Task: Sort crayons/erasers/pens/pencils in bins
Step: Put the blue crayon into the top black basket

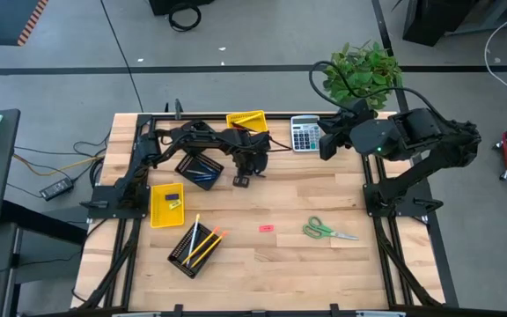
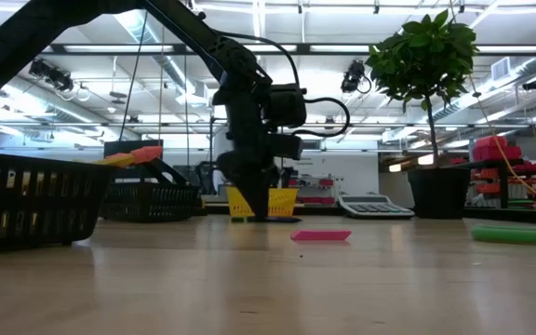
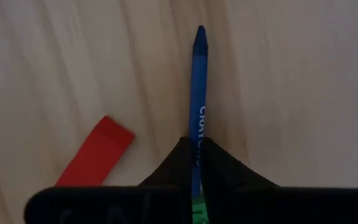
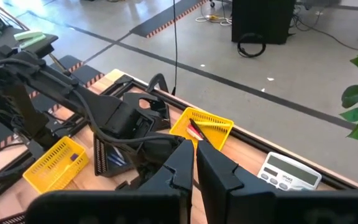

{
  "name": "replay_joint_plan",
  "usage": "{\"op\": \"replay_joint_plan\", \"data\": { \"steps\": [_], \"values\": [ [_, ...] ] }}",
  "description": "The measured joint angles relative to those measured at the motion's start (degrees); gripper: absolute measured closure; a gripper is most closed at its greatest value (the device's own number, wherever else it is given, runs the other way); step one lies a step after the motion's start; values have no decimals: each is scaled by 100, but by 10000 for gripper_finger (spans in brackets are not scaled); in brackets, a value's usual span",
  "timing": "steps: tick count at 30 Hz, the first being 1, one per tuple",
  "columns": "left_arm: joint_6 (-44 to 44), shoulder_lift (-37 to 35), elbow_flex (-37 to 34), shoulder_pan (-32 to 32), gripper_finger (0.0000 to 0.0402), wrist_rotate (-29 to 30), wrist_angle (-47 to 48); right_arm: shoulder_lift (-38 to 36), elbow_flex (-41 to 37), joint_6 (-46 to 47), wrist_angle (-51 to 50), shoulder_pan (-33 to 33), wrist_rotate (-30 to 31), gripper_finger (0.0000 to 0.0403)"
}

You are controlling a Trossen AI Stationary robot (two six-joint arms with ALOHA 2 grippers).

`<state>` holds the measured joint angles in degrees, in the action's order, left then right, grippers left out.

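Note:
A blue crayon (image 3: 198,81) lies on the wooden table, its pointed tip away from my left gripper (image 3: 197,155), which is shut on it. That gripper points down at the table's far middle (image 1: 250,169), in front of the far yellow bin (image 1: 246,121). A red eraser (image 3: 98,152) lies flat beside the crayon. A pink eraser (image 1: 266,228) lies flat farther toward the near edge. One black mesh bin (image 1: 199,167) holds blue sticks and another (image 1: 194,249) holds pencils. A second yellow bin (image 1: 166,204) holds small pieces. My right gripper (image 4: 194,165) hangs shut, high at the far right. My left gripper pinches the blue crayon between its two fingers on the paper wrapper (image 3: 198,134), toward its blunt end. The fingers come from above, pointing down, and lie across the crayon. The crayon lies level along the table. Its blunt end is hidden by the fingers.
A grey calculator (image 1: 304,134) and a potted plant (image 1: 363,70) stand at the far right. Green-handled scissors (image 1: 328,232) lie at the near right. Bare wood lies between the pink eraser and the table's near edge.

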<state>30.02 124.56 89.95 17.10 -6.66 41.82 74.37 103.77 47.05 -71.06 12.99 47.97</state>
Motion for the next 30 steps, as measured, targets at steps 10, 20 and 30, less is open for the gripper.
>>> {"op": "replay_joint_plan", "data": {
  "steps": [10,20,30],
  "values": [
    [-561,-101,48,-17,369,-141,614,0,1,-105,-17,1,0,377],
    [-1037,-801,151,9,375,-455,811,-7,0,-155,-181,0,0,377],
    [-981,-1629,-39,466,383,-1085,1781,-7,0,-157,-317,-15,0,377]
  ]
}}
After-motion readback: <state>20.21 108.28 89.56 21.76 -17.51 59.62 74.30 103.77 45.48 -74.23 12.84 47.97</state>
